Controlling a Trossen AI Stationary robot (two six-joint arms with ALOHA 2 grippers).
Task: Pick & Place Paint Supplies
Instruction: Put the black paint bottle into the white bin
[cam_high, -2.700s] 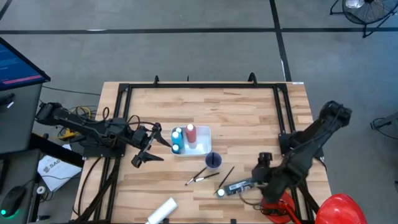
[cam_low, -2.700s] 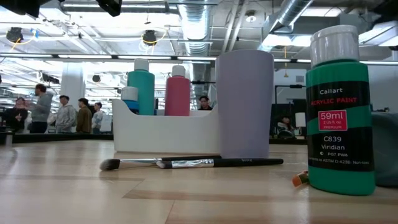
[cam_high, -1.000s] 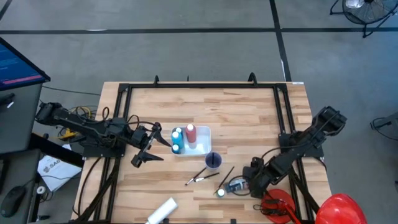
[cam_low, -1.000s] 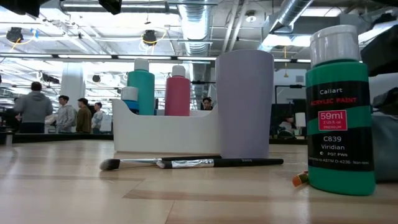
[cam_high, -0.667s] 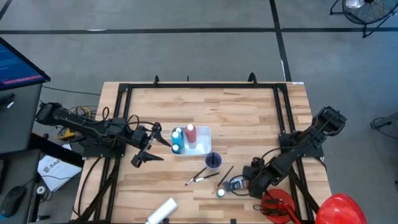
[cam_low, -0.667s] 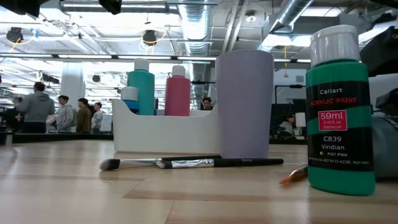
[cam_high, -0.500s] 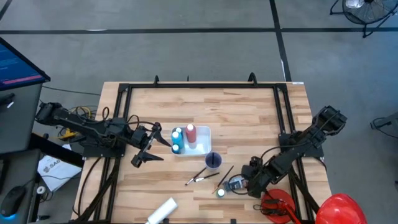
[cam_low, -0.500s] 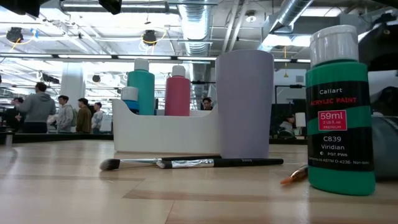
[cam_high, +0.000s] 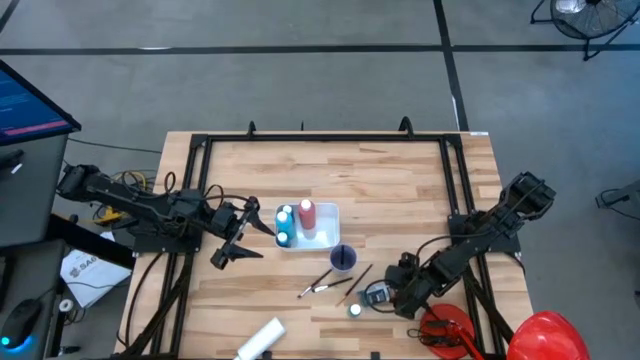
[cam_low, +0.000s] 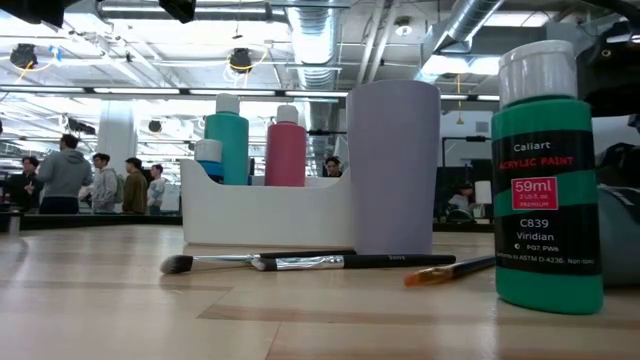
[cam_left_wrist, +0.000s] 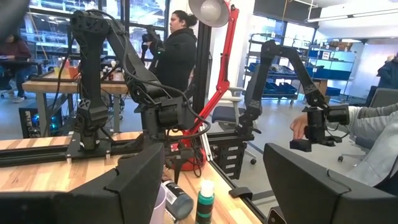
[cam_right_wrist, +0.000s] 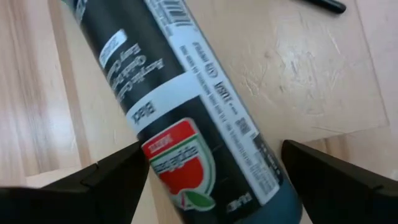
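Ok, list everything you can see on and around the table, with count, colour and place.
white caddy: one, white, table centre, holding bottles
teal bottle: one, in the caddy
pink bottle: one, in the caddy beside the teal one
cup: one, lavender, next to the caddy
brushes: at least three, thin, dark-handled, lying in front of the cup
green bottle: one, upright, near edge
black tube: one, lying between the right gripper's fingers
white tube: one, near-left edge
left gripper: open, left of the caddy
right gripper: open, around the black tube
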